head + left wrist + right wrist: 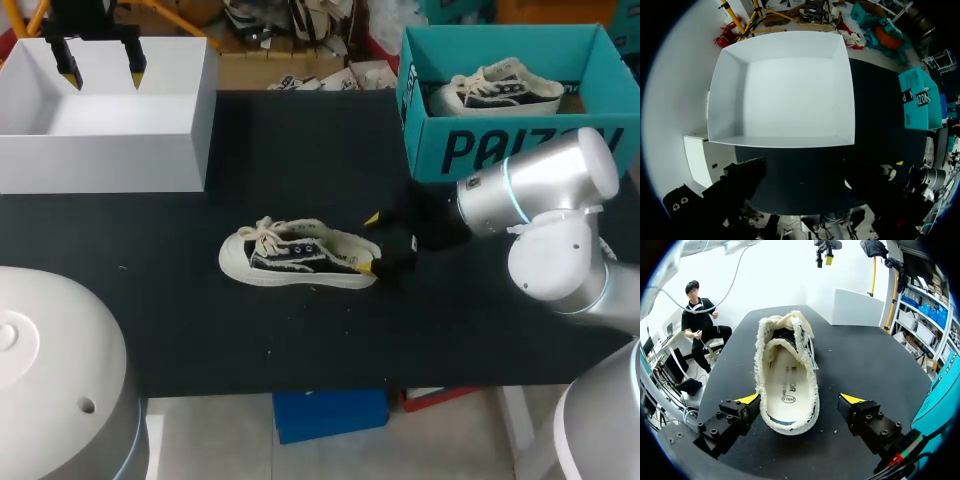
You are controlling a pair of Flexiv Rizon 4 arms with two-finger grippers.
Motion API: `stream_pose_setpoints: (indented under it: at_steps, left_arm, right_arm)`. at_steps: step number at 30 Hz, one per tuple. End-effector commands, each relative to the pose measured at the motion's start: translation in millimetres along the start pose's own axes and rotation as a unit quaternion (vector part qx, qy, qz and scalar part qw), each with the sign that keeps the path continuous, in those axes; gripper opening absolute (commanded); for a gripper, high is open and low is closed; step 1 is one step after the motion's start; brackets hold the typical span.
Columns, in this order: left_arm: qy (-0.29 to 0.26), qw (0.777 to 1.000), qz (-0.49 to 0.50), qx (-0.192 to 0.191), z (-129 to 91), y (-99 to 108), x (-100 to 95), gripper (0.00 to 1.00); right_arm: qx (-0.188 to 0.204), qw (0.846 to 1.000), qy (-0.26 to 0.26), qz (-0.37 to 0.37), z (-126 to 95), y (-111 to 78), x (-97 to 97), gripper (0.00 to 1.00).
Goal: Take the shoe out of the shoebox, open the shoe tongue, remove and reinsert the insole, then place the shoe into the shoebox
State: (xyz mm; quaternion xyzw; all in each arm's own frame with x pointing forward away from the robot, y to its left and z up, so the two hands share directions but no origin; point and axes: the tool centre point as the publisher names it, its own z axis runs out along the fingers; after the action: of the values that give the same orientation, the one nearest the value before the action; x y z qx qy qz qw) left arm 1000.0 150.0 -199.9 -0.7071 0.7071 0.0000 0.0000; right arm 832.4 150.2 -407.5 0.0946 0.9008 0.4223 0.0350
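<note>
A black table (300,340) holds everything. At its back left sits a big open white box (100,160). The left gripper (103,72) hangs over it, fingers wide apart, holding nothing. At the back right stands a teal cardboard shoebox (500,150) with a black-and-cream sneaker (500,92) inside. The silver right arm (540,185) hides part of its front. A matching canvas sneaker (295,255) sits mid-table on its sole. The right gripper (800,400) straddles its heel, fingers open, one on each side.
</note>
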Motion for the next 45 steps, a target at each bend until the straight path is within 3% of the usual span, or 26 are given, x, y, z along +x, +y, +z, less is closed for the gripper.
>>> stream_pose_setpoints:
  at_steps: [1, 14, 24, 45]
  left_arm:
    - [0.0, 1.0, 0.0, 0.0, 0, 0, 0.0, 1.0]
    - [0.0, 1.0, 0.0, 0.0, 0, 0, 0.0, 1.0]
    - [0.0, 1.0, 0.0, 0.0, 0, 0, 0.0, 1.0]
    - [0.0, 1.0, 0.0, 0.0, 0, 0, 0.0, 1.0]
  right_arm:
    - [0.005, 1.0, -0.002, -0.002, -5, 4.5, 2.2, 1.0]
    - [0.013, 1.0, -0.005, -0.004, -8, 14.6, 8.8, 1.0]
    - [0.001, 1.0, -0.014, -0.001, 4, 16.8, 18.3, 1.0]
    - [-0.017, 1.0, -0.01, 0.005, 23, -1.6, 9.7, 1.0]
